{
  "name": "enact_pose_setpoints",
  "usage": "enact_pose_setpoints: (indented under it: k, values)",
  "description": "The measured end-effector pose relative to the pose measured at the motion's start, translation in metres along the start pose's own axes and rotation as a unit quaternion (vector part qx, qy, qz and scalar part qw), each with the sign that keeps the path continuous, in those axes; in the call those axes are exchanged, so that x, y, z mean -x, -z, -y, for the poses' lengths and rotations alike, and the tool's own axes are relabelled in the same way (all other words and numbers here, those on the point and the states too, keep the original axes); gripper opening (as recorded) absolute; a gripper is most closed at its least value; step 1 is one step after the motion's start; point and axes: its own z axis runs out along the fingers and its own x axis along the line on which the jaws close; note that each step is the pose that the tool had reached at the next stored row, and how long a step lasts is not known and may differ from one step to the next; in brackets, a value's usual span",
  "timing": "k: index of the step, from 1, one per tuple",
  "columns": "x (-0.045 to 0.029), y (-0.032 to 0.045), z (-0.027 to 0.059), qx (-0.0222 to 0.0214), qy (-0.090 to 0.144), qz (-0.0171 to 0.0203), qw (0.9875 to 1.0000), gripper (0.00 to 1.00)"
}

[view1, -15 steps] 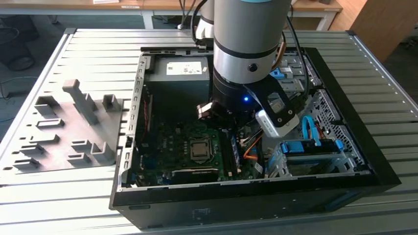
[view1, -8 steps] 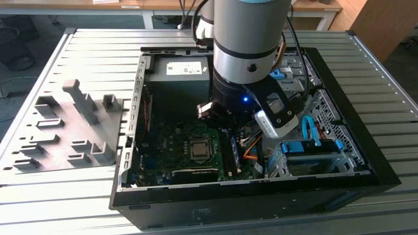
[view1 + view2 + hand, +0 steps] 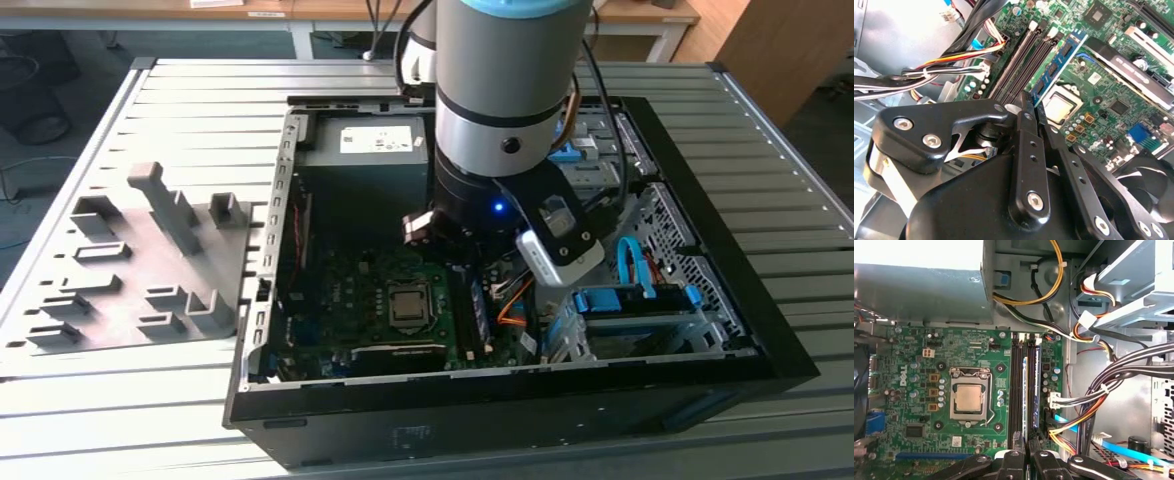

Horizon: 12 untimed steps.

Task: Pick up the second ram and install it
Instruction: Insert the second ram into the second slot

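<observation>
You have the pincer (image 3: 1026, 102) down inside the open computer case (image 3: 747, 330) on the table (image 3: 200, 90), its fingers (image 3: 1013, 460) closed together over the second ram (image 3: 1032, 390), which is held on edge above the motherboard (image 3: 919, 390) slots beside the processor socket (image 3: 970, 399).

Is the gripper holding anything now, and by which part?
Yes. The gripper holds the long thin dark memory stick by its top edge, above the green motherboard.
</observation>
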Motion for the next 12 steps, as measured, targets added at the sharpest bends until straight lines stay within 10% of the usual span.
enact_pose_setpoints:
  k: [12]
  values:
    - [-0.0002, -0.0022, 0.0001, -0.0011, 0.000, 0.0000, 1.0000, 0.14]
